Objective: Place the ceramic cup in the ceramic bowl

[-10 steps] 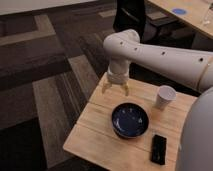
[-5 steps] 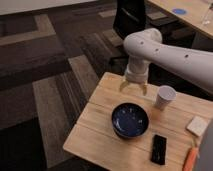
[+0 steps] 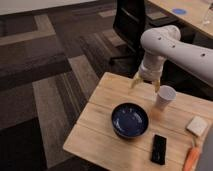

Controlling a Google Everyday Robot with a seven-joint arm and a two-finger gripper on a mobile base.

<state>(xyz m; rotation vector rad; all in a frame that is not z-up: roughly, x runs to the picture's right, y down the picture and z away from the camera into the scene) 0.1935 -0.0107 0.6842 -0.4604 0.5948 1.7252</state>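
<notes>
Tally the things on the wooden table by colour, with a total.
White: 2, the small white ceramic cup and the flat white square block
Dark blue: 1, the wide round glossy navy ceramic bowl
Black: 1, the flat black rectangular device
Orange: 1, the orange tapered object
Total: 5
Uncounted: the pincer, open, above the table beside the cup.

The claw (image 3: 146, 84) has swung over along the table's far side, so the cup (image 3: 164, 97), once well off to its right, now stands just beside it. The bowl (image 3: 130, 120) now lies slightly to its left, and a white block (image 3: 197, 126) has come into sight to the right of the cup.
</notes>
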